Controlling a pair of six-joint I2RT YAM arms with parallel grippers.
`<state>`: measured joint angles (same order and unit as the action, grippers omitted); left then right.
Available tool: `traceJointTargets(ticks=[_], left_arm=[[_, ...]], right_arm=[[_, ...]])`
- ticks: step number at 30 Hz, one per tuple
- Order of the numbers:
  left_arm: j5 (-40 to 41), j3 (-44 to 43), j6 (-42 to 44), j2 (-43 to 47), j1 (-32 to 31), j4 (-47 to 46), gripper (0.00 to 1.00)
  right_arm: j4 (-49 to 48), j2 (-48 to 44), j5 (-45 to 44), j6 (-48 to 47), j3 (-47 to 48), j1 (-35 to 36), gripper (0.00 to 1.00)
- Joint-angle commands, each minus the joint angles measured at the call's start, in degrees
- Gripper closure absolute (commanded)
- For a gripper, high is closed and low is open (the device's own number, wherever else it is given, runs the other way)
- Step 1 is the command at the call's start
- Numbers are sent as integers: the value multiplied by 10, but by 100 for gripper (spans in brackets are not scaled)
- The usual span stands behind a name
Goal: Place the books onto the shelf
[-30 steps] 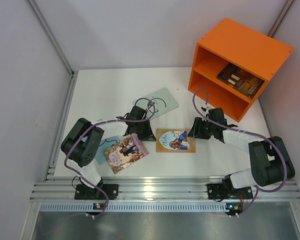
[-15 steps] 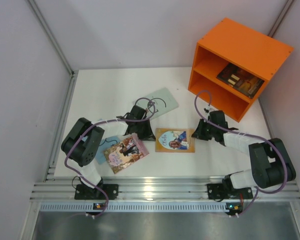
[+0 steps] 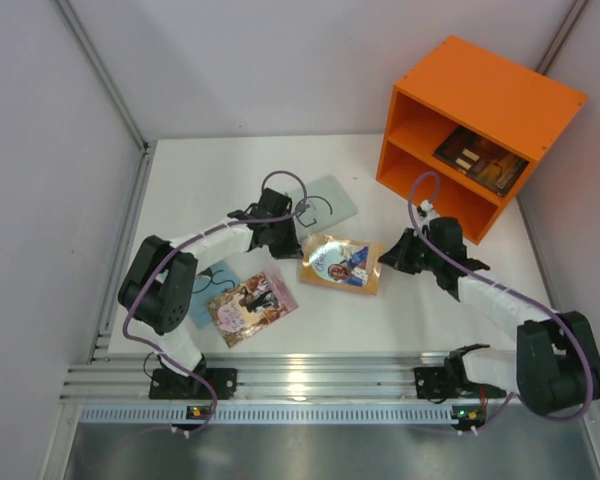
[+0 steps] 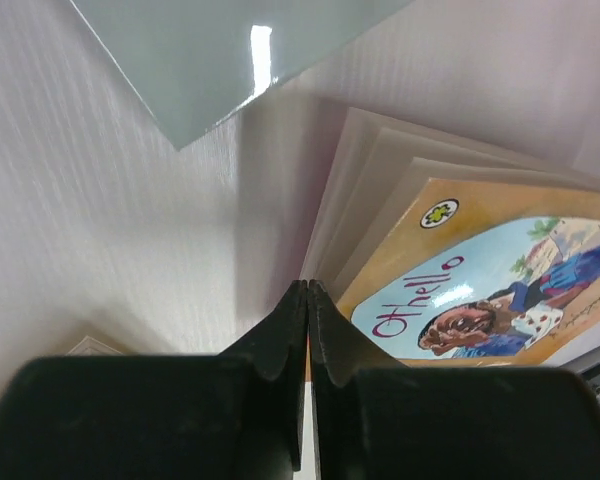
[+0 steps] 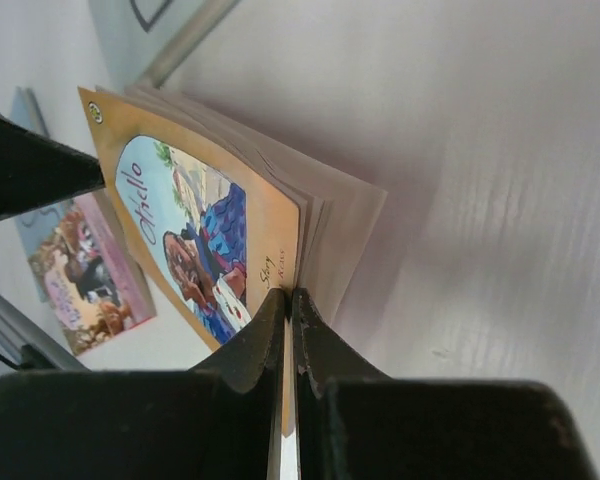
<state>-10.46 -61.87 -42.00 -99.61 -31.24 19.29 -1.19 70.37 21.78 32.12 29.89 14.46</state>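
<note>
The orange-edged illustrated book (image 3: 340, 263) is tilted, its right edge raised off the table. My right gripper (image 3: 388, 258) is shut on that edge; in the right wrist view the jaws (image 5: 288, 293) pinch the cover (image 5: 200, 230) while the pages fan apart beside them. My left gripper (image 3: 292, 243) is shut, its tips (image 4: 308, 288) against the book's (image 4: 480, 300) left corner. A pale green book (image 3: 325, 200) lies behind it. The pink book (image 3: 252, 305) lies at front left, over a light blue one (image 3: 208, 300). The orange shelf (image 3: 490, 85) stands at back right, with a dark brown book (image 3: 480, 160) in it.
Grey walls and metal posts close in the white table on the left, back and right. An aluminium rail (image 3: 310, 380) runs along the near edge by the arm bases. Both arms' purple cables loop above the table.
My right gripper has shut on the orange-edged book's right edge and raised it, so the book now sits tilted and a little further back. The left gripper has moved back with the book's left edge.
</note>
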Motion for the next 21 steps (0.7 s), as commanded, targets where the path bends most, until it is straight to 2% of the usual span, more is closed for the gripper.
traceJointTargets(ticks=[1, 3, 4, 5, 6, 9, 12, 15, 17, 20, 21], left_arm=[[11, -42, 19, 34, 9, 21, 93], [25, -53, 23, 38, 11, 40, 85], [30, -53, 25, 42, 13, 44, 79], [36, -53, 25, 46, 14, 47, 65], [46, -52, 26, 56, 16, 54, 58], [67, -53, 29, 81, 21, 68, 44], [66, -39, 19, 112, 24, 75, 39], [8, 16, -30, 165, 23, 31, 30], [-51, 92, -76, 198, 23, -55, 26], [-87, 192, -212, 267, 16, -171, 23], [-86, 209, -231, 274, 13, -188, 23]], right_arm=[[-19, -52, 6, 48, -4, 1, 100], [-14, -73, -7, 58, -4, 1, 100], [-14, -79, -14, 71, -5, 2, 100], [-16, -85, -16, 79, -7, 1, 100], [-21, -87, -13, 86, -8, 1, 100], [-33, -90, -14, 110, -14, 1, 100], [-43, -95, -22, 136, -26, 1, 100], [-61, -100, -27, 167, -38, 2, 100], [-65, -107, -32, 190, -44, 3, 100], [-58, -121, -45, 203, -44, 7, 100], [-51, -125, -49, 204, -45, 10, 100]])
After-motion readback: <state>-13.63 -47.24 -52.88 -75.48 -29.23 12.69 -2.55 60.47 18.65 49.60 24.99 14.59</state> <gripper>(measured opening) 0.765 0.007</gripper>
